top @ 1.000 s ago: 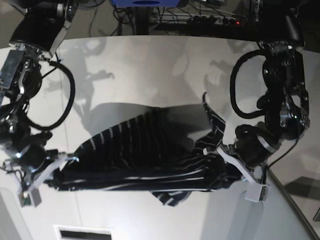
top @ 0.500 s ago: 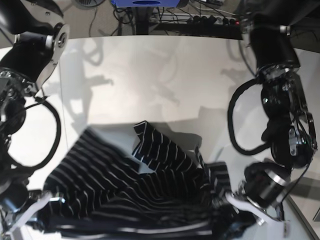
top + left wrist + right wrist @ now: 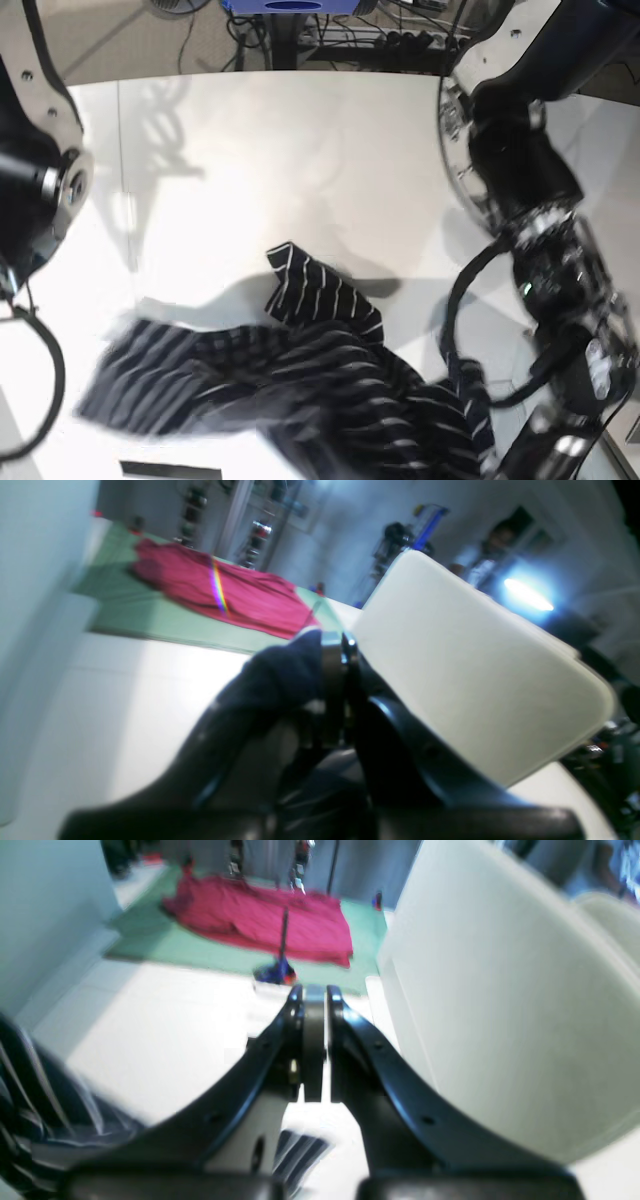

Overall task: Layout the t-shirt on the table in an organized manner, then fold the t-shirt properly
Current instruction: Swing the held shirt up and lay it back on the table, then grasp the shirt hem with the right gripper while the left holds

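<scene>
T-shirt [image 3: 300, 390]: striped, bunched at 6 o'clock on desk [image 3: 250, 170], blurred, lower edge cut off. Left gripper [image 3: 334, 680]: clenched on dark t-shirt fabric. Right gripper [image 3: 314, 1040]: clenched, nothing visibly held. No legible writing.

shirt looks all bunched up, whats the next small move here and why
Probably draw both arms apart and lower the t-shirt onto the table. It hangs rumpled and blurred at the near edge; the left gripper is shut on dark cloth, and the right gripper looks shut with striped cloth beside it.

Left end effector [image 3: 334, 680] clamped on dark t-shirt [image 3: 280, 675] fabric, red cloth [image 3: 225, 592] in bkgd.
</scene>
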{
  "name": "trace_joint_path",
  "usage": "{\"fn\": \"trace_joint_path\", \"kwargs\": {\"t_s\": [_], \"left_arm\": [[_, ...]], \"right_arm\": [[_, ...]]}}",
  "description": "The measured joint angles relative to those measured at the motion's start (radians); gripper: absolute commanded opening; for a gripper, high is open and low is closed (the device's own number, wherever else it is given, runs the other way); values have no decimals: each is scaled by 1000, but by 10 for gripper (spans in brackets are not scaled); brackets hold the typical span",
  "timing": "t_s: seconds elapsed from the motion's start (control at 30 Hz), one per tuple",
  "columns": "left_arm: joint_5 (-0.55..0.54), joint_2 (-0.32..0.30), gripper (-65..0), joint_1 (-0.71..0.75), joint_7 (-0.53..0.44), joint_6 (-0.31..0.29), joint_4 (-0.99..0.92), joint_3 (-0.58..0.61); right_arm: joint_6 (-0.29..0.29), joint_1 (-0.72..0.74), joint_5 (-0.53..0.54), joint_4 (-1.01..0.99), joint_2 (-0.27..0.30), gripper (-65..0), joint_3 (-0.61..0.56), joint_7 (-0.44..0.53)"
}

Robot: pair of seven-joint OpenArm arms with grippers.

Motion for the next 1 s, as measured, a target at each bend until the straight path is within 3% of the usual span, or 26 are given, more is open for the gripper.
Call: {"fn": "trace_joint_path", "kwargs": {"t_s": [0.13,0.2,0.33,0.47,0.7,0.8,1.0], "left_arm": [[-4,7,-650,-56,-8,-2,-45,8],[-2,4,-650,-35,-16,-2,-45,8],[2,-3,-650,113,-7,0,-11,10],[-2,-32,-650,280,-8,-5,66,14],[0,-93,-650,585,-10,-2,138,58],[-3,-155,-650,706,-12,-4,139,119],[2,-237,-650,889,-16,-5,135,128]], "right_arm": [[1,45,4,-24,10,-644,-45,31],[-2,23,-49,-37,10,-644,-45,35],[-10,-154,-52,-127,2,-644,-42,105],[-6,-331,-43,-227,-32,-644,-41,242],[-2,-405,-50,-519,-117,-644,-53,344],[24,-377,-65,-686,-127,-642,-50,366],[156,-216,-56,-1025,-124,-645,-53,384]]}}
